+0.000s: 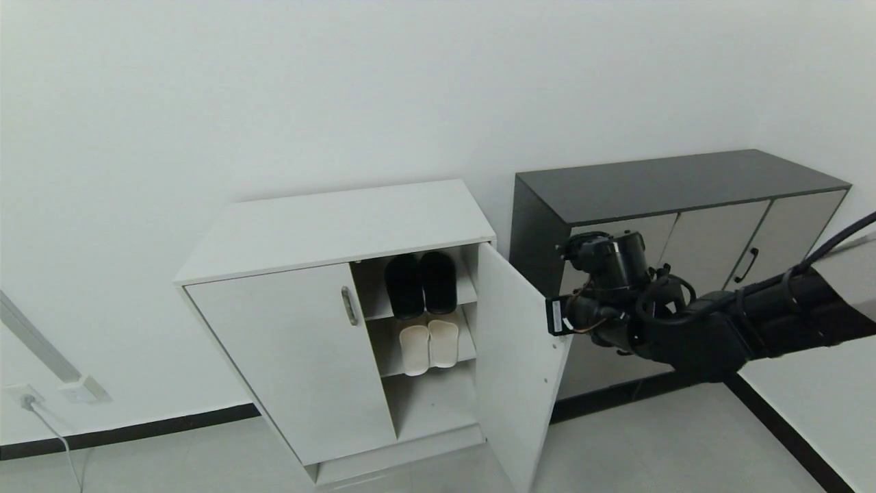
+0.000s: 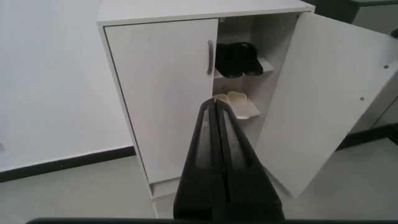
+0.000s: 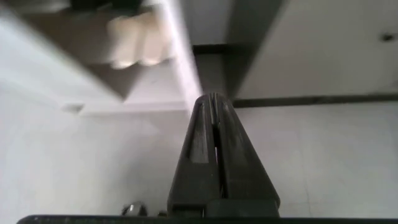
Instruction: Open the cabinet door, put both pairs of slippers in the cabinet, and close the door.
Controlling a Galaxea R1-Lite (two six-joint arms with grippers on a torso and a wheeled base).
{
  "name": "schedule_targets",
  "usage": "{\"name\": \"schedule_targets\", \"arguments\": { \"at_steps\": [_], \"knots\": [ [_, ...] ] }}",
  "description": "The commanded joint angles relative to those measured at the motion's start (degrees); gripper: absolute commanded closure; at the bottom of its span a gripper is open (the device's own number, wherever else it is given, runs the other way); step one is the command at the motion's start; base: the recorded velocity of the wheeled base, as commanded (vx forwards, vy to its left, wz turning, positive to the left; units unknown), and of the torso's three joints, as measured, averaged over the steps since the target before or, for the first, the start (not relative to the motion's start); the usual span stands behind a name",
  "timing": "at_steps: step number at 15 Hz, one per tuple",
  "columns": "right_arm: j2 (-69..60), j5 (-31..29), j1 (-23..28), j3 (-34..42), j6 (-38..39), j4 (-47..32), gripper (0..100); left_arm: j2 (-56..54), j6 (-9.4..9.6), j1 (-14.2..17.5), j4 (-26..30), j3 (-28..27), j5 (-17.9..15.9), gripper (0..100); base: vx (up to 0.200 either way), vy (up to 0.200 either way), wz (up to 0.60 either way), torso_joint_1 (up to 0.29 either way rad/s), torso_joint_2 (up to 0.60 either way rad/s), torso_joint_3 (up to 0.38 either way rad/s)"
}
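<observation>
The white cabinet [image 1: 328, 226] stands against the wall with its right door [image 1: 513, 356] swung open and its left door [image 1: 294, 349] closed. Inside, a black pair of slippers [image 1: 421, 282] rests on the upper shelf and a white pair of slippers [image 1: 429, 346] on the shelf below. My right arm's wrist [image 1: 606, 294] sits just behind the open door's outer face. The right gripper [image 3: 214, 99] is shut and empty, close to the door's edge. Farther back, my left gripper [image 2: 216, 102] is shut on nothing and faces the cabinet front, with both pairs [image 2: 238, 58] in sight.
A dark cabinet [image 1: 671, 181] with grey doors stands right beside the white one, behind my right arm. A white surface with a black edge [image 1: 821, 397] lies at the right. A wall socket with a cable [image 1: 24, 397] is low on the left. Bare floor lies before the cabinet.
</observation>
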State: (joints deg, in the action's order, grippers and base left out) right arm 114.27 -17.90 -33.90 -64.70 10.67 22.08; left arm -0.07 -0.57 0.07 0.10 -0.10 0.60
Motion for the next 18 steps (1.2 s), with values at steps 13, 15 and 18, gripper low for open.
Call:
{"name": "schedule_targets", "arguments": {
  "at_steps": [13, 15, 18],
  "knots": [
    [-11.2, 0.3, -10.8, 10.7, -1.7, 2.4, 100, 0.1, -0.13, 0.0, 0.0, 0.0, 0.0, 100, 0.0, 0.0, 0.14, 0.0, 0.0, 0.001],
    [-11.1, 0.4, -11.0, 11.2, -1.7, 2.5, 100, 0.1, -0.13, 0.0, 0.0, 0.0, 0.0, 100, 0.0, 0.0, 0.6, 0.012, 0.0, 0.0],
    [-11.0, 0.8, -10.8, 11.9, -1.7, 2.5, 100, 0.1, -0.13, 0.0, 0.0, 0.0, 0.0, 100, 0.0, 0.0, 0.2, 0.001, 0.0, -0.004]
  ]
}}
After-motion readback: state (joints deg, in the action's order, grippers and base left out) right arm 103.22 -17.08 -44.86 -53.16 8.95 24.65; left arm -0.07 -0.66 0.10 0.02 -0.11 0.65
